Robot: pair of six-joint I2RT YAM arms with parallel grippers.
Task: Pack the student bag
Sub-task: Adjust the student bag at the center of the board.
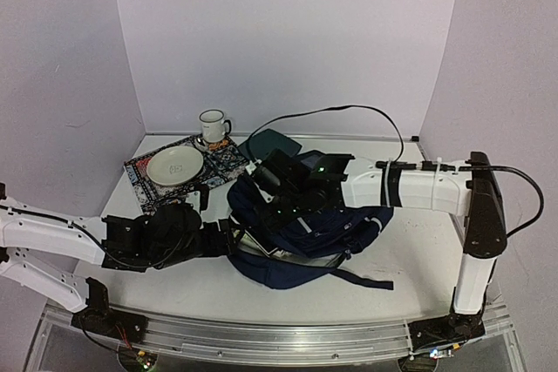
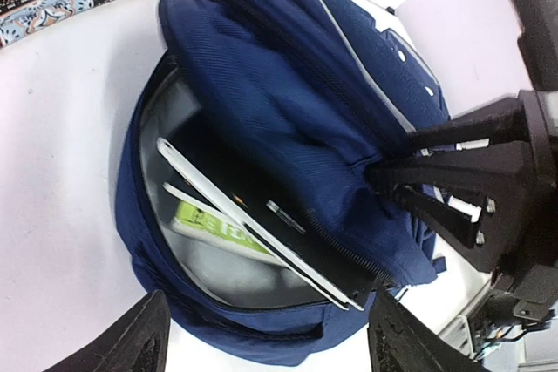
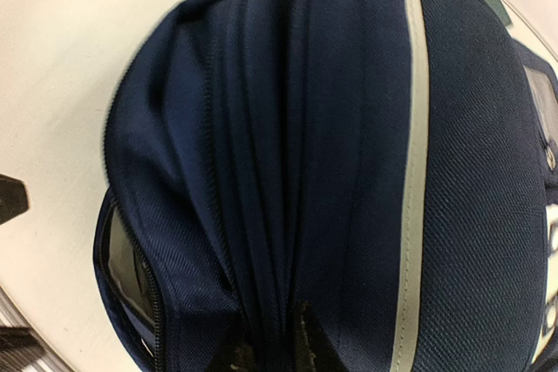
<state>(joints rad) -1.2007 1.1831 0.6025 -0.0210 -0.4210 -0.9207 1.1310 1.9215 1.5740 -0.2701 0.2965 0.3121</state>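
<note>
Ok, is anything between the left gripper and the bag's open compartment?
Nothing visible. The left gripper, open, directly faces the unzipped main compartment of the student bag; a flat black device and a green booklet lie inside. The right gripper pinches the upper flap, clear of the opening.

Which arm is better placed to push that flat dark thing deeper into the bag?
Probably left: the open left gripper faces the unzipped student bag and the flat dark slab inside; the right gripper pinches its top fabric.
</note>
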